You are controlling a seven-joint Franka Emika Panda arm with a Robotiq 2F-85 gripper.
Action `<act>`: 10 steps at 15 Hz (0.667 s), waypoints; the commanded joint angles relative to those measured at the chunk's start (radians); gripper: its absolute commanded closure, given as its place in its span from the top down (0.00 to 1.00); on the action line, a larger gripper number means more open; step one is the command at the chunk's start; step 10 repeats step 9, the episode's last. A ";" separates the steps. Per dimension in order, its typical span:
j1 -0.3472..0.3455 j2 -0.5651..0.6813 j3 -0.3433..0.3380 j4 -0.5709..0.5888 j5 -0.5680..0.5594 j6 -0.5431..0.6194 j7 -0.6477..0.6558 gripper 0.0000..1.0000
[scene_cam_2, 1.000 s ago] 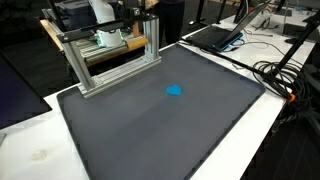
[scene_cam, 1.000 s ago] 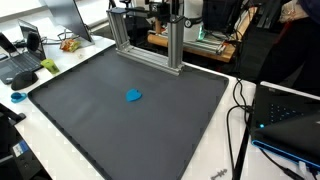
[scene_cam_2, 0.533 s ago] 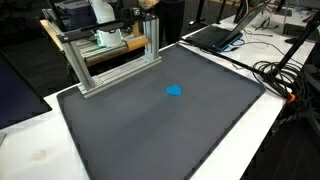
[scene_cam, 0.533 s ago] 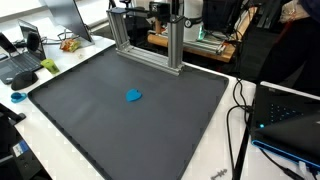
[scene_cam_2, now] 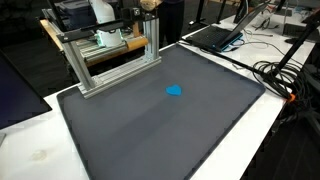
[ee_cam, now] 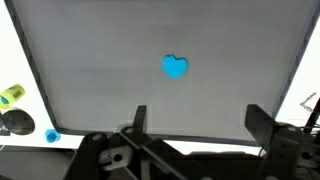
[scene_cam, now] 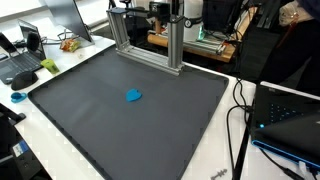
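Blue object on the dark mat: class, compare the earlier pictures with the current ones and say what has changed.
Nothing visibly changed. The blue object stays at the same spot on the dark mat, and the gripper hangs open above it, holding nothing.

Even, diffuse indoor light in both exterior views; no hard shadows on the dark grey mat (scene_cam: 170, 120). Resolution low, fine detail soft. Wrist view overexposed: mat reads pale grey, white surface (ee_cam: 10, 60) at the frame edge blown out. Pincer (ee_cam: 197, 115) fingers near the lens dark and blurred.
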 commanded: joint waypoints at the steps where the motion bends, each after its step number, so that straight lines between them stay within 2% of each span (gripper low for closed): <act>1: 0.016 0.223 0.012 0.188 0.002 -0.040 0.038 1.00; 2: 0.016 0.110 -0.002 0.080 -0.003 -0.003 0.015 1.00; 5: 0.026 0.223 -0.001 0.157 -0.001 -0.003 0.026 1.00; 10: 0.026 0.231 -0.001 0.178 -0.001 -0.014 0.027 1.00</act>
